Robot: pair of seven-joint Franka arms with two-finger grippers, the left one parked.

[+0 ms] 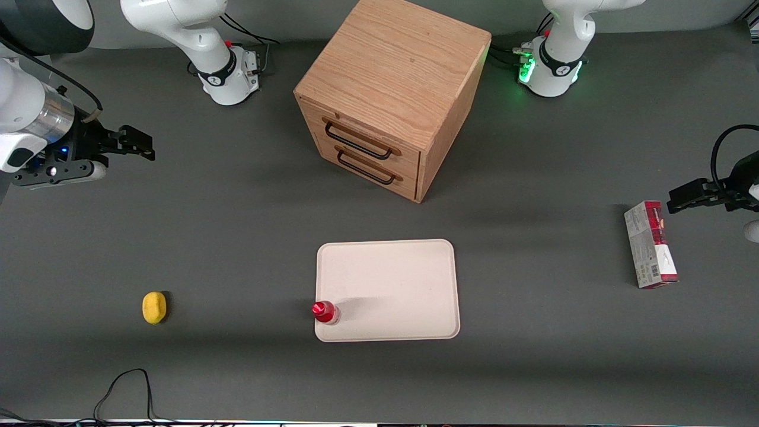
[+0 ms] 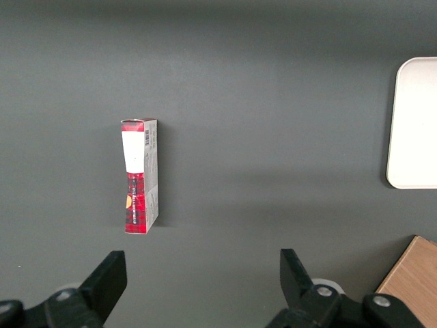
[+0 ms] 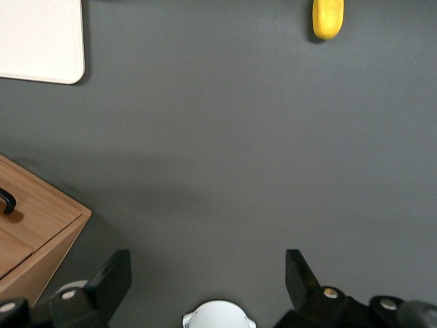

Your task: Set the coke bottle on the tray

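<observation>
The coke bottle [image 1: 325, 312], small with a red cap and red label, stands upright on the corner of the cream-white tray [image 1: 388, 289] that is nearest the front camera, toward the working arm's end. My gripper [image 1: 141, 145] hangs open and empty above the table, well away from the tray, toward the working arm's end and farther from the front camera than the bottle. In the right wrist view the gripper [image 3: 207, 270] has its fingers wide apart with bare table between them. One tray corner [image 3: 41, 41] shows there; the bottle does not.
A yellow lemon-like object [image 1: 154, 308] [image 3: 328, 18] lies beside the bottle, toward the working arm's end. A wooden two-drawer cabinet [image 1: 391, 95] [image 3: 34, 225] stands farther from the front camera than the tray. A red-and-white carton [image 1: 650, 244] [image 2: 140, 175] lies toward the parked arm's end.
</observation>
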